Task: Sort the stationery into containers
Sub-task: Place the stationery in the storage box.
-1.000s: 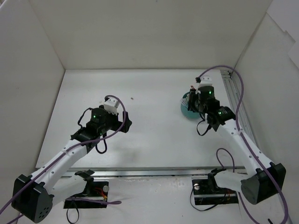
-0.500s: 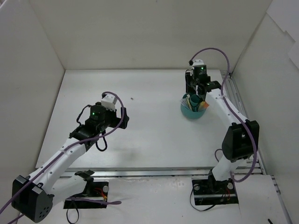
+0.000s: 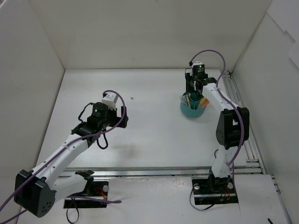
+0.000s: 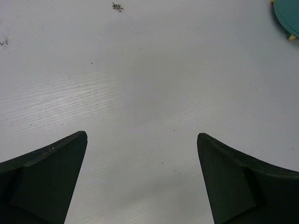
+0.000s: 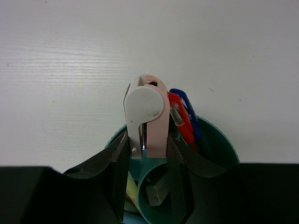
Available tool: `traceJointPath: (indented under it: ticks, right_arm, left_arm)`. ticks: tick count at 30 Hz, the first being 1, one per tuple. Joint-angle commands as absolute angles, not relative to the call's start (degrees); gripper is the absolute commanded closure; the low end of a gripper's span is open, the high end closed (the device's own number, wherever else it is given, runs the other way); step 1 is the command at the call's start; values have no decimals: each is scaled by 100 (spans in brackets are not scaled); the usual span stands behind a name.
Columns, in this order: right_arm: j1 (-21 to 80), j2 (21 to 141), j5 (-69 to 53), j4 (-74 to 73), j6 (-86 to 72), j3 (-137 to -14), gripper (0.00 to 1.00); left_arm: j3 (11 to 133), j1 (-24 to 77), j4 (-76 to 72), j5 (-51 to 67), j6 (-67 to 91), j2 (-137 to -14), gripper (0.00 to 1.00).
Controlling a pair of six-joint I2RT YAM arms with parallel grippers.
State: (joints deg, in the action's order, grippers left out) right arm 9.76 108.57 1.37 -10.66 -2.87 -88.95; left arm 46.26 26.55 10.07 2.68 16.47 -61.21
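From above, my right tool [image 3: 195, 91] hangs over the far rim of the teal organiser [image 3: 191, 112], clenched on something pale. My left tool [image 3: 123, 117] is spread wide and holds nothing. The organiser lies well apart on its right, so the right arm is much the nearer.

Through the left wrist, that tool [image 4: 142, 135] has only bare counter [image 4: 140, 70] beneath it. The organiser's rim [image 4: 287, 16] shows only ahead and far to the right.

Through the right wrist, my tool [image 5: 146, 140] grips a pink-and-white stationery piece [image 5: 149, 105] I cannot name closer. Its long axis runs along my fingers and past their tips. The organiser [image 5: 219, 144] sits directly below. A red pen [image 5: 182, 123] and blue pen [image 5: 187, 105] stand just right of the piece, and a tan eraser [image 5: 156, 193] lies in the round inner compartment. I judge the release turns on which compartment lies under the piece, which I cannot tell
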Motion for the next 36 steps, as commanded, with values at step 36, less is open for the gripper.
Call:
traceJointPath:
  ticks: [36]
  right_arm:
    - [958, 9616, 299, -1169, -62, -8016, 47]
  left_arm:
    - [4913, 2619, 835, 308, 1740, -6135, 0]
